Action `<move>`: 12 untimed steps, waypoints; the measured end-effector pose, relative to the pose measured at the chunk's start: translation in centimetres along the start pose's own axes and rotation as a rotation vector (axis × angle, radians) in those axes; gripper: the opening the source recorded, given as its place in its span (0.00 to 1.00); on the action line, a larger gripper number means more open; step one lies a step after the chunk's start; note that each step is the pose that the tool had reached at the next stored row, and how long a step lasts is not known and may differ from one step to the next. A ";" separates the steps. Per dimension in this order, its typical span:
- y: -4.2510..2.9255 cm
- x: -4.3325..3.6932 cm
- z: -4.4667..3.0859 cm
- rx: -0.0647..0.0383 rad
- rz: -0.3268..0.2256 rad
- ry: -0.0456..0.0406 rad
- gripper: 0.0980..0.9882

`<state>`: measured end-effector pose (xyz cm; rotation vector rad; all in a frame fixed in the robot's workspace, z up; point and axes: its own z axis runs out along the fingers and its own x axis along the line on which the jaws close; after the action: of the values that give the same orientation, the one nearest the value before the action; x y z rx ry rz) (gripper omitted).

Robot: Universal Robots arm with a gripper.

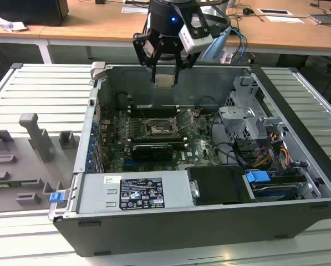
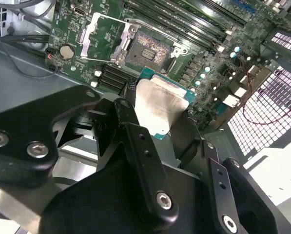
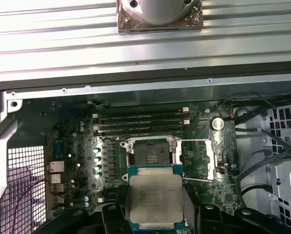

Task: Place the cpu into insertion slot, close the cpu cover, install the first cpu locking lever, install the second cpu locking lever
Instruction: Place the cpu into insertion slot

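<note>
cpu (image 3: 157,200): being held flat by its edges, keeping its contacts level.
pincer (image 1: 165,76): pinching the cpu, hovering high over the open case (image 1: 298,166).
insertion slot (image 3: 152,152): lying bare below.
cpu cover (image 3: 209,161): lying flipped open, keeping the socket reachable.

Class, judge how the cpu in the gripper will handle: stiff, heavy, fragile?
Probably stiff: the cpu looks flat held in the gripper. Likely light, being thin. Its smooth metal top may prove slippery.

Free air between cpu (image 3: 156,197) and insertion slot (image 3: 152,152), cpu cover (image 3: 208,161) swung aside.
</note>
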<state>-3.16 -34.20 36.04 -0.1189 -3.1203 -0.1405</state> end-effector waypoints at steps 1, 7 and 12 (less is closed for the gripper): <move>-0.01 0.00 0.02 0.000 0.005 -0.0003 0.48; -0.02 0.04 0.16 -0.001 0.039 -0.0034 0.48; -0.03 0.04 0.34 -0.001 0.061 -0.0054 0.48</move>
<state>-3.21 -34.20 35.70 -0.2142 -3.1179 -0.1405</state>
